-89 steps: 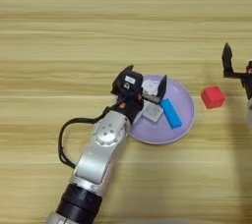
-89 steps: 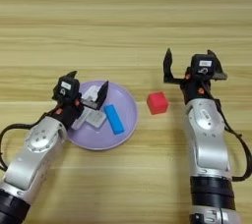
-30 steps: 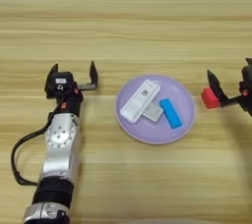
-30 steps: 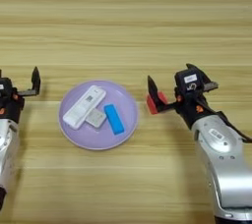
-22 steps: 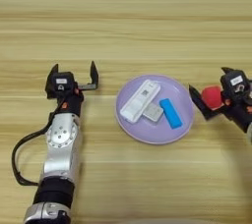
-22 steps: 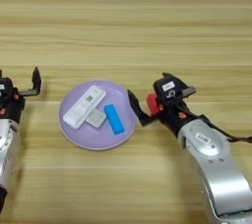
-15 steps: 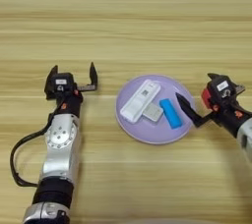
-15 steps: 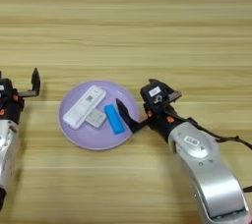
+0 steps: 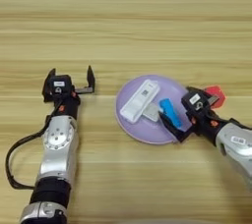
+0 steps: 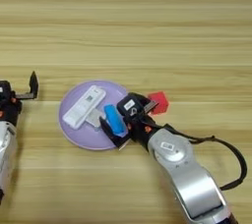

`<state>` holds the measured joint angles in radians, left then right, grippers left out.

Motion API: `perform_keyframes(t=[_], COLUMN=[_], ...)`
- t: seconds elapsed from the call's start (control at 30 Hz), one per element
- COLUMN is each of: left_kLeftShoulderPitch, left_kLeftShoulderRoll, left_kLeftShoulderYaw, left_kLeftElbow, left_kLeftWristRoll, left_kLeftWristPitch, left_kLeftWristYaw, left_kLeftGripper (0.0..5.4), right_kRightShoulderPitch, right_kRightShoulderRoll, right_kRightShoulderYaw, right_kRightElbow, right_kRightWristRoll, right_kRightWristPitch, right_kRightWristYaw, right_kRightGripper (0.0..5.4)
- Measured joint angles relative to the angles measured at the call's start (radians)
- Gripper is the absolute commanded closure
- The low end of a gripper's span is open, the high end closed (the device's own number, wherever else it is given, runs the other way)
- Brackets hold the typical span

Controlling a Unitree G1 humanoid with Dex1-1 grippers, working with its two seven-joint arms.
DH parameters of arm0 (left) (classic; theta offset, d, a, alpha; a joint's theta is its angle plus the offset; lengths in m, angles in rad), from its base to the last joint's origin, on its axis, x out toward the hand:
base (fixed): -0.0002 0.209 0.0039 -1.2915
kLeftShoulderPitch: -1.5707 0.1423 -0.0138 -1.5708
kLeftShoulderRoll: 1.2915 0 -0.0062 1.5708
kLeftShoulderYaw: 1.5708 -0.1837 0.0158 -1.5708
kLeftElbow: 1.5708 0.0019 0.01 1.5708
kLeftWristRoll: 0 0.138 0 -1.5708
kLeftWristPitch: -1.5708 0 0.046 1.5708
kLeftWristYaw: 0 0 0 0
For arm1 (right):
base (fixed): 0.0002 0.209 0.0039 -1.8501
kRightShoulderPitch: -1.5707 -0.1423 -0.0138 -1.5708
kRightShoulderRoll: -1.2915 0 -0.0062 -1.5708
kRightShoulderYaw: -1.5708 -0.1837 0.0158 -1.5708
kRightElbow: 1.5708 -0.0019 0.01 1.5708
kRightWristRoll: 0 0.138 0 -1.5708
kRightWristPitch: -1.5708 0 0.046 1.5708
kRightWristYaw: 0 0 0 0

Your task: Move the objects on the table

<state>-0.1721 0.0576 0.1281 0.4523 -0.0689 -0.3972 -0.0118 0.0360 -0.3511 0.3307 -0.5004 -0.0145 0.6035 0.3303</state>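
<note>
A light wooden table (image 9: 128, 16) with long plank grain is filling both views. Two silver-sleeved arms are reaching in from the six o'clock edge, the left arm (image 9: 56, 154) at about eight o'clock and the right arm (image 10: 184, 174) at about four o'clock.

A round lilac plate (image 10: 76, 134) is sitting near the middle of the table, a little toward six o'clock. A white remote-like bar (image 9: 140, 101) is lying on it, slanting from seven o'clock up to one o'clock. A small grey flat rectangle (image 9: 152, 112) is lying just beside the bar on its four o'clock side, partly tucked under it. A small blue oblong block (image 10: 114, 119) is resting on the plate at its three o'clock side.

The right gripper (image 10: 127, 122) is reaching over the plate's four o'clock rim with its fingers spread wide; one black finger (image 10: 111, 133) is lying over the plate beside the blue block, the other pointing toward a small red cube (image 10: 158, 102). The cube is sitting on the wood just off the plate at three o'clock.

The left gripper (image 9: 69, 77) is hovering at nine o'clock, well apart from the plate, its fingers spread wide and gripping nothing.
</note>
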Motion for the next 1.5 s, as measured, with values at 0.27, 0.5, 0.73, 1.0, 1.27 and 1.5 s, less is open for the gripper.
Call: perform_keyframes(t=[0.27, 0.5, 0.73, 1.0, 1.27, 1.5], left_kLeftShoulderPitch=[0.0, 0.0, 0.0, 0.0, 0.0, 0.0], left_kLeftShoulderRoll=[0.002, 0.002, 0.002, 0.002, 0.001, -0.001], left_kLeftShoulderYaw=[0.007, 0.009, 0.01, 0.01, 0.01, 0.009], left_kLeftElbow=[0.0, 0.0, 0.0, 0.0, -0.003, -0.011], left_kLeftWristRoll=[0.0, 0.0, 0.0, 0.0, 0.0, 0.0], left_kLeftWristPitch=[0.0, 0.0, 0.0, 0.0, 0.0, 0.0], left_kLeftWristYaw=[-0.002, -0.002, -0.001, 0.0, 0.001, 0.002], left_kLeftGripper=[0.02, 0.02, 0.02, 0.02, 0.02, 0.02], right_kRightShoulderPitch=[-0.005, -0.008, -0.01, -0.018, -0.022, -0.04], right_kRightShoulderRoll=[0.0, 0.0, -0.002, -0.004, -0.008, -0.008], right_kRightShoulderYaw=[0.014, 0.013, 0.015, 0.024, 0.034, 0.039], right_kRightElbow=[0.031, 0.037, 0.061, 0.079, 0.097, 0.116], right_kRightWristRoll=[-0.028, -0.036, -0.038, -0.043, -0.058, -0.062], right_kRightWristPitch=[0.003, 0.016, 0.016, 0.016, 0.015, 0.011], right_kRightWristYaw=[0.005, 0.006, 0.017, 0.034, 0.053, 0.065], right_kRightGripper=[0.0, 0.0, 0.0, 0.0, 0.0, 0.0])
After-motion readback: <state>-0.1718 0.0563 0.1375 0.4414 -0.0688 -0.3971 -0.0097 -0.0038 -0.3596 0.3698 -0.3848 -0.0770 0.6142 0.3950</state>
